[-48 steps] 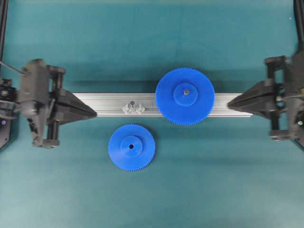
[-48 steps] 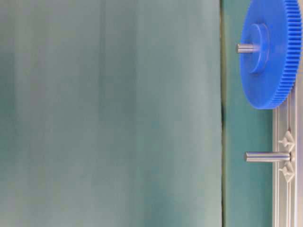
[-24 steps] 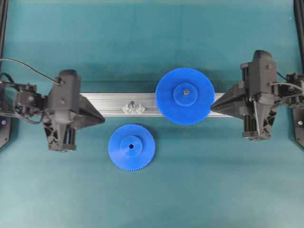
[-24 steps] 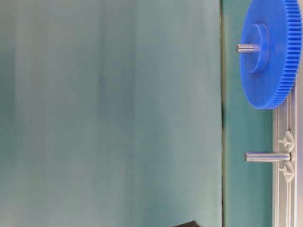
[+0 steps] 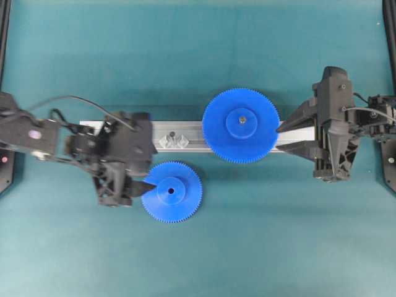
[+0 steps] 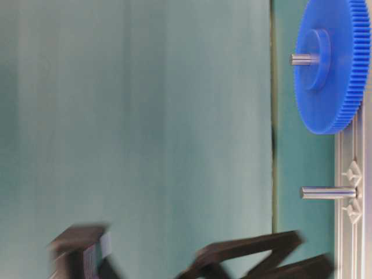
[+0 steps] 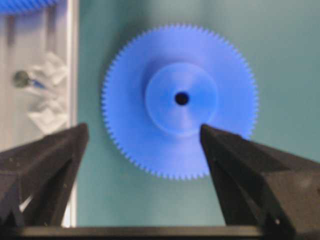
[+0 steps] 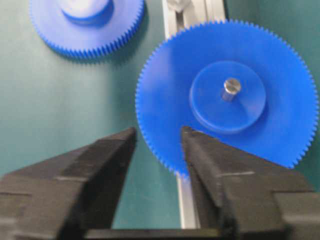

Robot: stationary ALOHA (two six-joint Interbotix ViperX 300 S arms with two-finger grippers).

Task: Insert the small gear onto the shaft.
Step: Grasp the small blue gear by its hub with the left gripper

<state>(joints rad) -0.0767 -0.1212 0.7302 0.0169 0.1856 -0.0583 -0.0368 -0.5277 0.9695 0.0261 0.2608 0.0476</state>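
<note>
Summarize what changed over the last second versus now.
The left gripper moved in from the left edge toward the small blue plastic toothed gear and opened; nothing is held. The right gripper advanced leftward to the rim of the larger blue gear and opened too. Unmoved: both gears, the aluminium rail, the bare metal shaft.

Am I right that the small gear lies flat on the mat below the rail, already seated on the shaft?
Not seated. The overhead view shows the small gear flat on the mat below the rail, while the shaft stands bare.
</note>
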